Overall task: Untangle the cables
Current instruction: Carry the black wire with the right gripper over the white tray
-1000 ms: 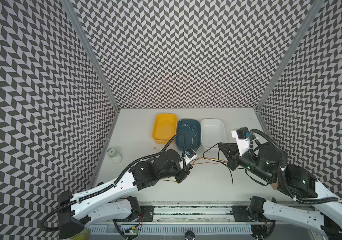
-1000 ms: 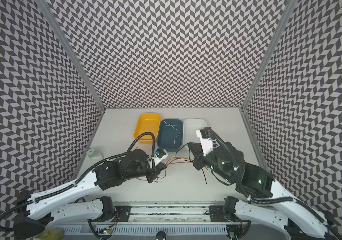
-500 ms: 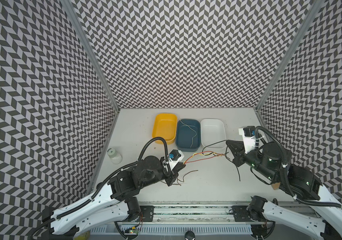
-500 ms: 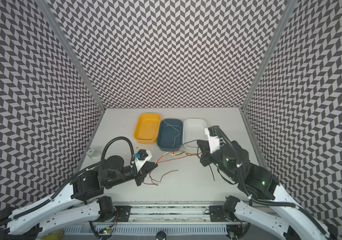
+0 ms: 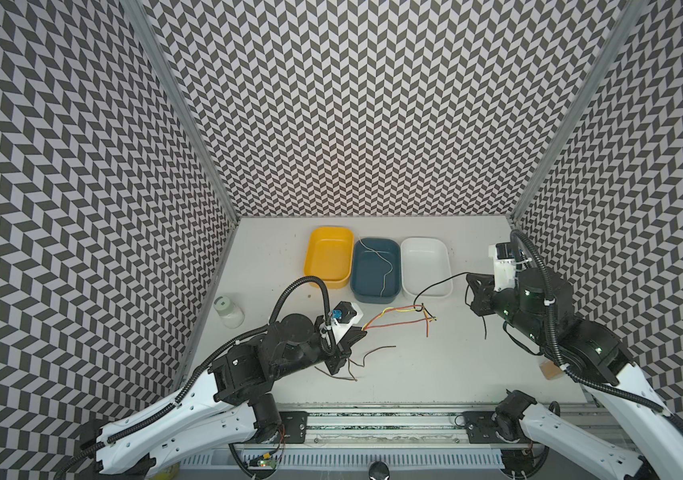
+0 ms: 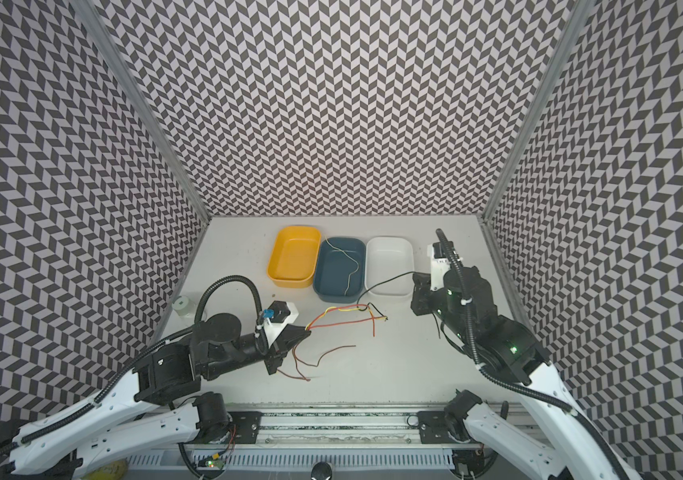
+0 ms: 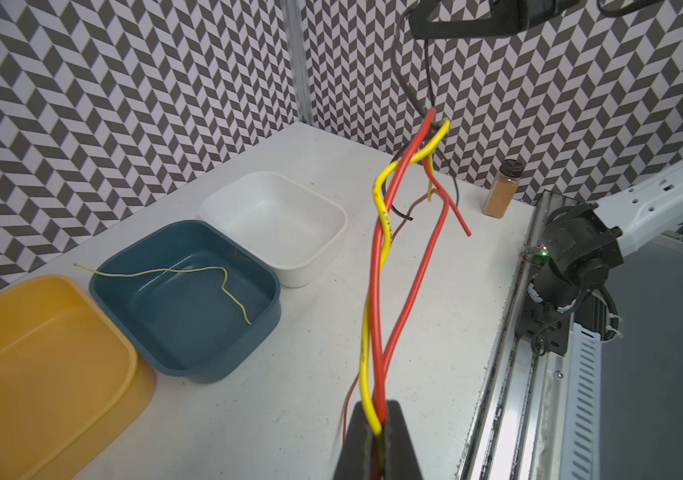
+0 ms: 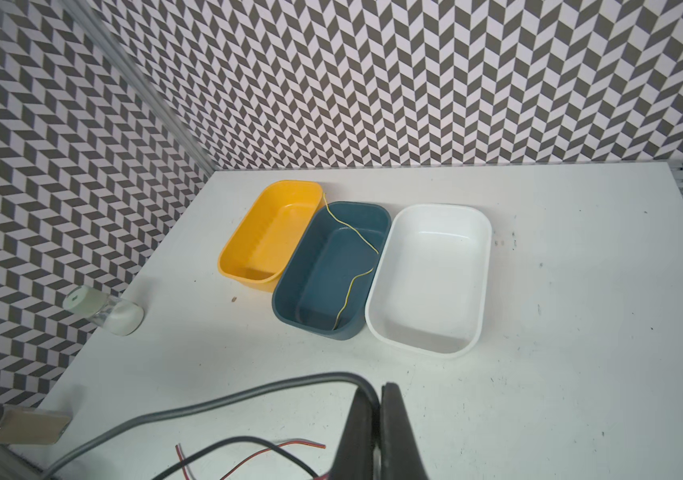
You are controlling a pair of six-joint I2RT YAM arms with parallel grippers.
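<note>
My left gripper is shut on the red, orange and yellow cables. They stretch rightward, off the table, to a knot with the black cable. My right gripper is shut on that black cable, which arcs down to the knot; a loose black end hangs below the gripper. The loose ends of the red cables hang from the left gripper toward the table. A thin whitish-yellow cable lies in the blue tray.
Yellow tray, blue tray and white tray stand side by side at the back. A jar of white powder stands by the left wall. A brown spice bottle stands at the right front. A metal rail runs along the front edge.
The two grippers have drawn apart, left one toward the left front, right one back to the right. The coloured cables are now stretched between them, and the loose ends of the red ones hang from the left gripper.
</note>
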